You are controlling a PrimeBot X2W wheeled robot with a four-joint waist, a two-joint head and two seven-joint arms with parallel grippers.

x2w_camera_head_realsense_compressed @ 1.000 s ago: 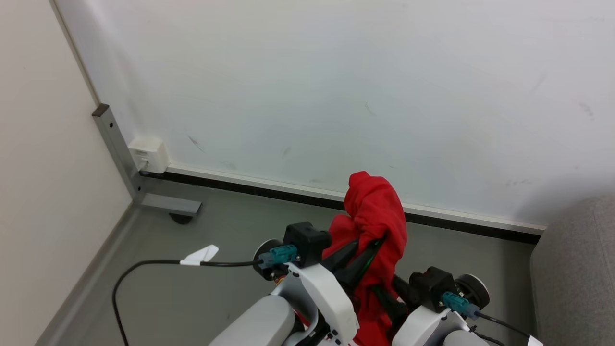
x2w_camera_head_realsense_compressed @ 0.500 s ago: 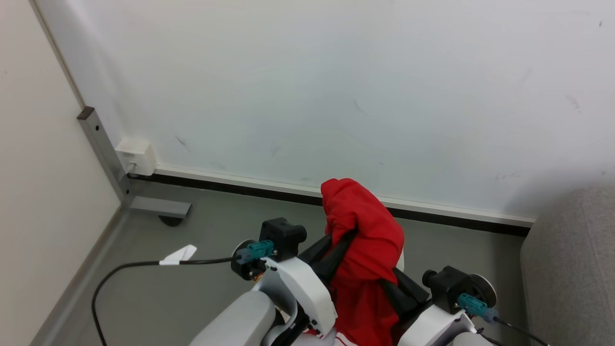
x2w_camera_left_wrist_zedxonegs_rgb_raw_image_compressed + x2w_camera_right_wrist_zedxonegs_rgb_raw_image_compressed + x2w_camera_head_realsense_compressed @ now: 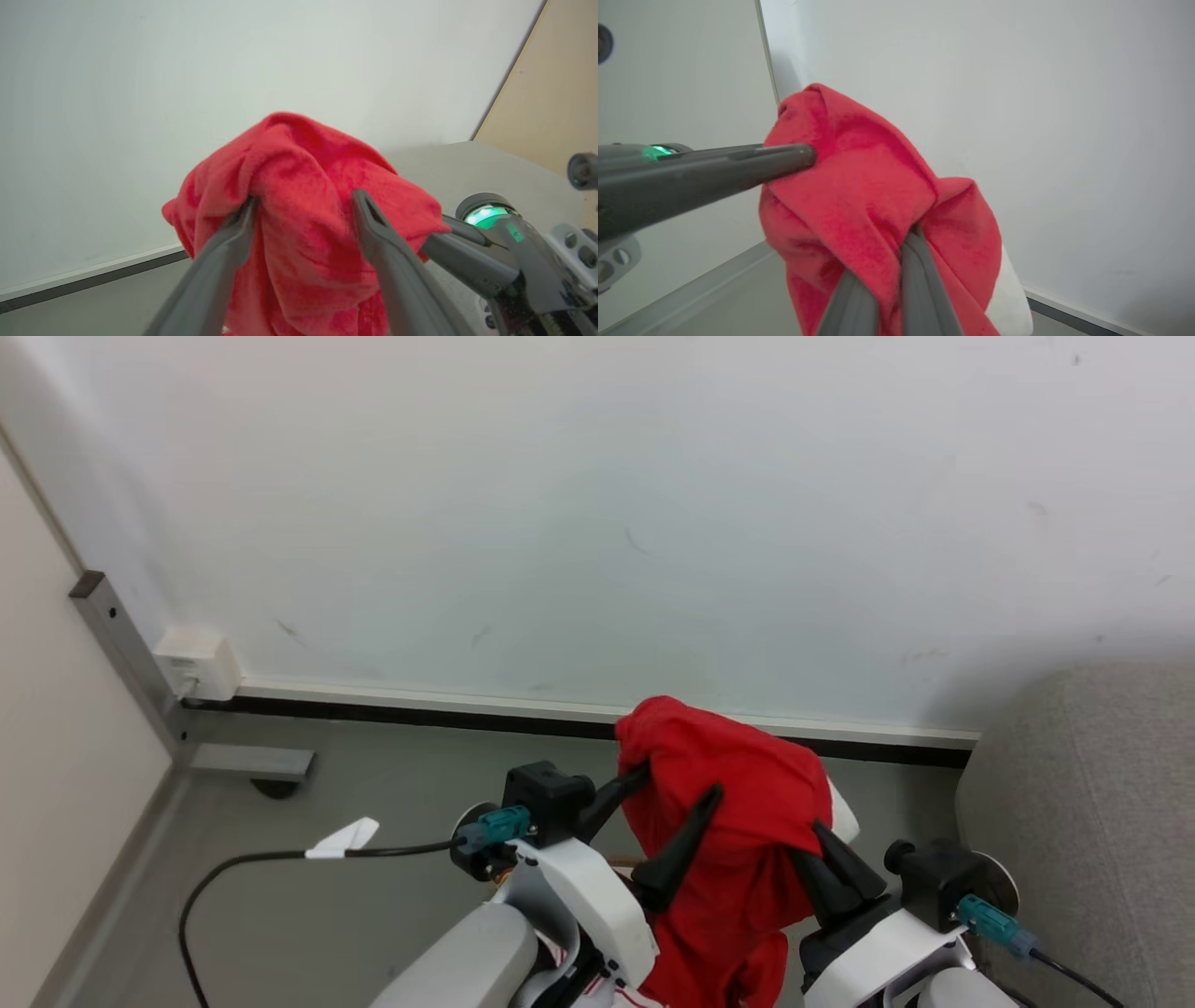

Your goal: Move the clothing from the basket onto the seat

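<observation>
while left pincer [image 3: 304,198] gapes | clothing [image 3: 747,803] hangs between | right pincer [image 3: 911,232] clamps it

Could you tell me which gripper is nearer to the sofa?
Right. The right gripper, shut on the red garment, is on its side towards the sofa; the left gripper, open, is on the far side.

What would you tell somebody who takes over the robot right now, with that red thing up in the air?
Left gripper: open, fingers spread wide, the red garment loose between them.
Right gripper: shut on the red garment, pinching a fold.
Where things are: the garment hangs in the air above the floor; the seat is off to the robot's right.
Done: the red garment is lifted up.
Left: carry it over to the seat, lay it down and let go, then check for more clothing.
</observation>
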